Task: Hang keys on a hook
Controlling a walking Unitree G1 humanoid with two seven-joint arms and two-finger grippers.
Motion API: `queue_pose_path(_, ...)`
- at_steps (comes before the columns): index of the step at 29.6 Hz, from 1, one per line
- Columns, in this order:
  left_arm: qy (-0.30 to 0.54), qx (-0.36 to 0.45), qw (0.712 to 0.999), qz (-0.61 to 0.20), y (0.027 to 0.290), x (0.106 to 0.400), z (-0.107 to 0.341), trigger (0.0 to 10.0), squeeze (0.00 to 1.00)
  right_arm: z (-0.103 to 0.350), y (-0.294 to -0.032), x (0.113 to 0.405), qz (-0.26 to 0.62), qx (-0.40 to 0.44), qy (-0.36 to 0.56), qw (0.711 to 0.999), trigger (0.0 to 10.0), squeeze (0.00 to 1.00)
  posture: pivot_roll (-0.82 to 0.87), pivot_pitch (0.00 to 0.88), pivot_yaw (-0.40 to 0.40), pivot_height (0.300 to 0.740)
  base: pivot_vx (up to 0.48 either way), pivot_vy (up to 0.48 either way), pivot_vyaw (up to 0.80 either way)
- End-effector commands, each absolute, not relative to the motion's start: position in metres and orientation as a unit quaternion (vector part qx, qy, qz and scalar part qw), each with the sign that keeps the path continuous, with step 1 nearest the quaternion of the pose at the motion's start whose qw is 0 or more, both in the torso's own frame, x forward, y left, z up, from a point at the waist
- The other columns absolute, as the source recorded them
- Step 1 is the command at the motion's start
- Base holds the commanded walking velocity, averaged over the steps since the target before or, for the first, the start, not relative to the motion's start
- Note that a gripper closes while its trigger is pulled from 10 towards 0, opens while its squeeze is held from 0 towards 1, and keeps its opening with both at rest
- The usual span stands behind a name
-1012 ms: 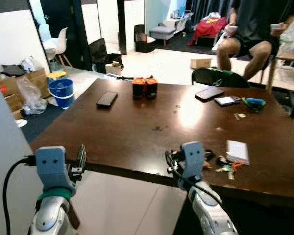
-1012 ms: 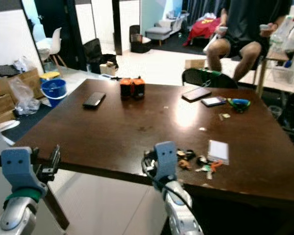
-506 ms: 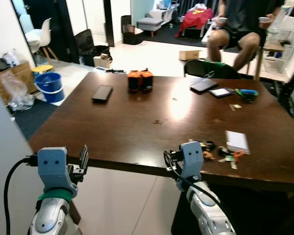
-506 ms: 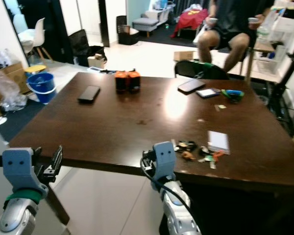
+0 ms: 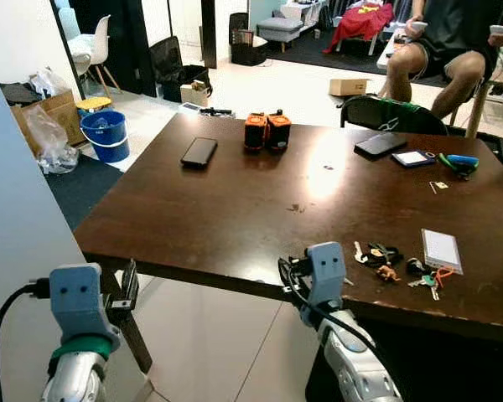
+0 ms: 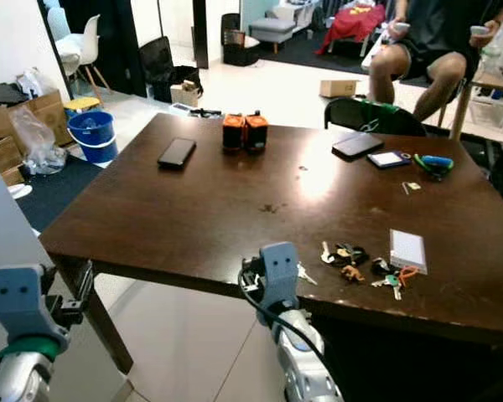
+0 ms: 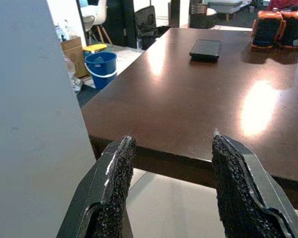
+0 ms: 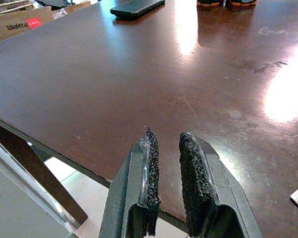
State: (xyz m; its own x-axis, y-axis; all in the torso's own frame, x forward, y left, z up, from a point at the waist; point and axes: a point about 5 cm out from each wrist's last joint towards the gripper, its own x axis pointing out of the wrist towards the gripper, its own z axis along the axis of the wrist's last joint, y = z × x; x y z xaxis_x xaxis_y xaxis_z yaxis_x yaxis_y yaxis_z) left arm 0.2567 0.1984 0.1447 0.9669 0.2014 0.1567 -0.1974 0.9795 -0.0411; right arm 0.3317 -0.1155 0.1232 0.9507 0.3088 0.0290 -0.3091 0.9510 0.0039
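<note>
Keys (image 5: 384,258) — a mixed bunch with orange tags — lay near the right front edge of the dark brown wooden table (image 5: 235,209), beside a white card (image 5: 442,249). A blue bucket (image 5: 105,136) stood on the floor far left. The right gripper (image 8: 166,181) hovered at the table's near edge, fingers almost closed and empty. The left gripper (image 7: 171,186) hung low left, fingers wide apart — holding nothing.

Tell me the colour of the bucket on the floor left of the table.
Blue, with a white handle; the bucket shows best in the left eye view.
</note>
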Motion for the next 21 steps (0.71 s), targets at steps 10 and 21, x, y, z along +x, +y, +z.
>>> queue_pose_path(10,-0.081,0.004,0.992,0.101,0.1976,0.2557,0.145,10.0,0.0,0.1189,-0.1148,0.3301,0.16,0.008,-0.005,0.987,10.0,0.0,-0.13,0.0,0.088,0.74,0.0,0.0,0.0)
queue_pose_path(21,-0.084,0.011,0.992,0.096,0.1955,0.2567,0.1463,10.0,0.0,0.1191,-0.1151,0.3298,0.159,0.007,-0.006,0.987,10.0,0.0,-0.13,0.0,0.09,0.74,0.0,-0.289,0.0)
